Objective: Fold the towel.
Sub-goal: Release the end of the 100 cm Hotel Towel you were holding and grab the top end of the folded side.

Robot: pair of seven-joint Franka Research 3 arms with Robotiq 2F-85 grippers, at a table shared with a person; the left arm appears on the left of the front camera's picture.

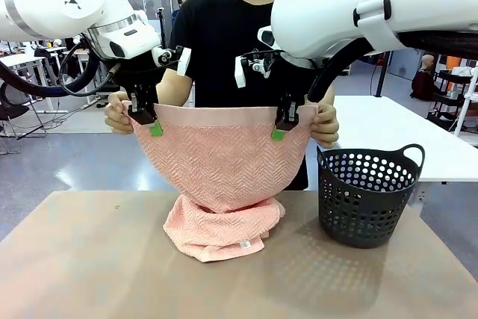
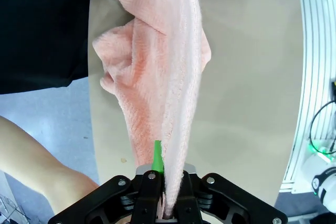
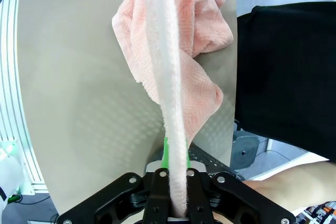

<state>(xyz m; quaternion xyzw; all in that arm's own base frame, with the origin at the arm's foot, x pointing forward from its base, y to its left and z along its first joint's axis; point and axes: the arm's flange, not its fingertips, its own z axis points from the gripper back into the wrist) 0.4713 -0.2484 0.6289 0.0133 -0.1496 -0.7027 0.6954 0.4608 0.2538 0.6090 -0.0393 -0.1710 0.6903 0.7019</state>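
Towel (image 1: 216, 162) looks soft, limp, light: hold it by the top corners, where your left hand (image 1: 154, 126) and right hand (image 1: 280, 131) clamp it.

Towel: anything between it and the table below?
Nothing visible. The towel hangs from the left gripper and right gripper, its lower end bunched on the table; the basket stands apart, to the right.

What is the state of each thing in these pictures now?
towel: top edge held up and spread, lower part bunched on the table.
left gripper: jaws shut on the towel's top edge.
right gripper: jaws shut on the towel's top edge.
person's hands: gripping the towel's top corners.
basket: upright on the table, apart from the towel.
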